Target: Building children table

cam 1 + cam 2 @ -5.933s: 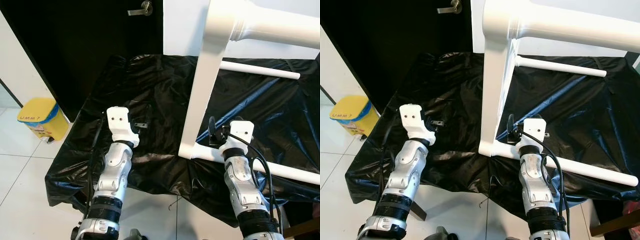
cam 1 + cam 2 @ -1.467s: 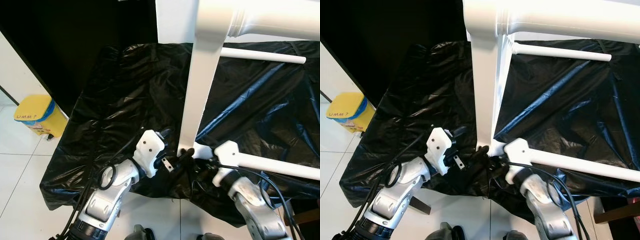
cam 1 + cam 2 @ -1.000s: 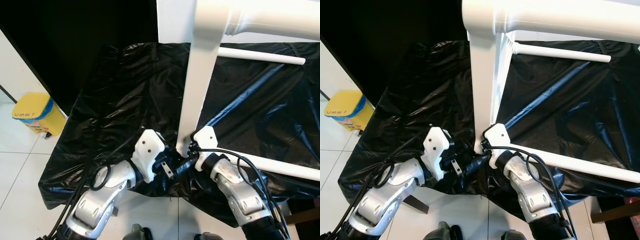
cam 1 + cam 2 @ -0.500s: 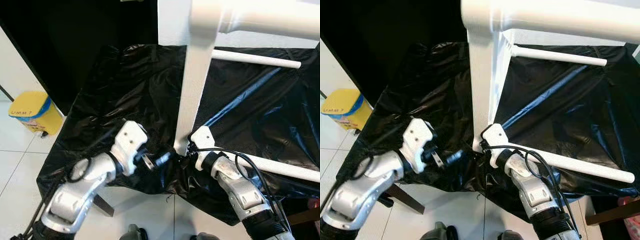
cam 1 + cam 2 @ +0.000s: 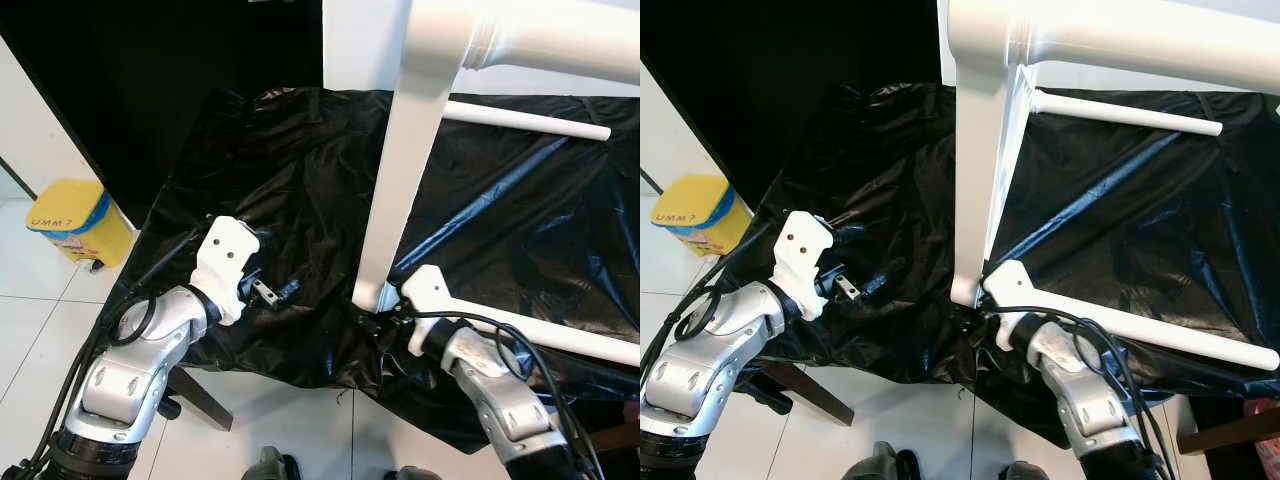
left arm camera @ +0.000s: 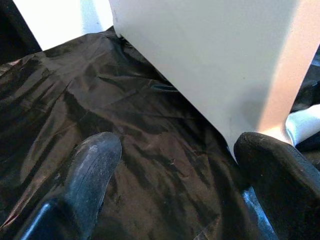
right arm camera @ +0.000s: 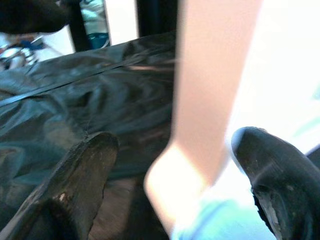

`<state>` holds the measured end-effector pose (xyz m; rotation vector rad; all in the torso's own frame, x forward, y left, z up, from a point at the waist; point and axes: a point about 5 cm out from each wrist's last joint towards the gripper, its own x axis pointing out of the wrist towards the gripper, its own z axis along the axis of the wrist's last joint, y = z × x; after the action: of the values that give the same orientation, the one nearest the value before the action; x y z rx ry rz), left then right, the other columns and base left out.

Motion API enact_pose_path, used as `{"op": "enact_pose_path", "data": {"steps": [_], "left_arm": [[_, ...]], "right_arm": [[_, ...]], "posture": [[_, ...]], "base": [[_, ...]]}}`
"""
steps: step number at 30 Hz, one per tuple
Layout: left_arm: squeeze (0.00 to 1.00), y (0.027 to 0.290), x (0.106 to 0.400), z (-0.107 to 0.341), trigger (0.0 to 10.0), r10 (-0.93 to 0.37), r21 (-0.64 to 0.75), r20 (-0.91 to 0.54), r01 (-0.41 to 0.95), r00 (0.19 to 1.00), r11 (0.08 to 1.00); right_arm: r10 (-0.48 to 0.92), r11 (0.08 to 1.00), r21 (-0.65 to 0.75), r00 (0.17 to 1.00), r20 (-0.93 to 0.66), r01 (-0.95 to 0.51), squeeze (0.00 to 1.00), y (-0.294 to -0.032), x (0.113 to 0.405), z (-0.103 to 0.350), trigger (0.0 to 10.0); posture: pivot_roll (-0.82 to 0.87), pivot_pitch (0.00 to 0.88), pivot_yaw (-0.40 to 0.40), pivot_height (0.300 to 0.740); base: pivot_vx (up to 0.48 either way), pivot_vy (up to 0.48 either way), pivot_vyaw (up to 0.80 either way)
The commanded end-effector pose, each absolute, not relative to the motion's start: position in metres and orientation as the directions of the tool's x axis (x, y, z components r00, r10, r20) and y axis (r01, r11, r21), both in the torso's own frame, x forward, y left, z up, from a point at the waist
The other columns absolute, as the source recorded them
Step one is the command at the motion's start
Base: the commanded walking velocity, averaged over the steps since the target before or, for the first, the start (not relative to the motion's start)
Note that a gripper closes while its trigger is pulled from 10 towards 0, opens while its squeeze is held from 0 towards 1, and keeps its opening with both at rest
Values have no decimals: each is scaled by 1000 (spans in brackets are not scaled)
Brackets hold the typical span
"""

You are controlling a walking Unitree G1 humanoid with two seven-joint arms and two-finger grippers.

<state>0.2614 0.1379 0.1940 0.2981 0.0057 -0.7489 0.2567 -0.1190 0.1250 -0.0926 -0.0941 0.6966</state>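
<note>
1. Locate the white table frame [image 5: 395, 190]. It rests on the black plastic sheet [image 5: 270, 170] that covers the surface, with one flat upright leg planted near the front edge and a round rail [image 5: 560, 340] running from its foot toward the right edge. A second round rail [image 5: 525, 118] lies near the back edge.

2. Judge progress as partial: the upright leg, a thick top member and two rails appear joined. No tabletop panel or complete set of legs can be confirmed, so treat the assembly as unfinished.

3. Check the right gripper [image 7: 172, 180]. Its jaws stand wide apart, one on each side of the leg's lower end, and grip nothing. In the head views this arm sits at the foot of the leg, at the front edge.

4. Check the left gripper [image 6: 170, 165]. Its jaws are also spread and empty, aimed across the sheet toward the leg's foot, with a gap between them and the leg.

5. Note the limits of view. The frame's top is cut off by the picture edge. The joint at the leg's foot is covered by the right wrist housing. A small metal part [image 5: 264, 291] beside the left wrist may belong to the gripper rather than to the kit; you cannot tell.
</note>
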Motion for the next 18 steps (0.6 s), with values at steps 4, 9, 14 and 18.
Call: {"op": "enact_pose_path", "data": {"steps": [4, 9, 14, 18], "left_arm": [[0, 142, 265, 197, 10000, -638, 284, -98, 635, 764, 718], [0, 143, 266, 197, 10000, -636, 284, -94, 633, 766, 720], [0, 143, 268, 198, 10000, -635, 283, -89, 631, 767, 722], [0, 144, 269, 199, 10000, -626, 283, -79, 620, 776, 732]], "right_arm": [[595, 804, -57, 800, 82, -592, 0, -132, 251, 130, 10000], [556, 831, -39, 827, 84, -555, 0, -139, 249, 129, 10000], [502, 865, -41, 863, 53, -500, 0, -149, 244, 122, 10000], [506, 861, -42, 862, -22, -506, 0, -146, 242, 109, 10000]], "posture": [[-64, 99, 61, 740], [-68, 99, 63, 740], [-73, 97, 63, 740], [-66, 97, 58, 740]], "base": [[0, 0, 0], [0, 0, 0], [0, 0, 0], [0, 0, 0]]}}
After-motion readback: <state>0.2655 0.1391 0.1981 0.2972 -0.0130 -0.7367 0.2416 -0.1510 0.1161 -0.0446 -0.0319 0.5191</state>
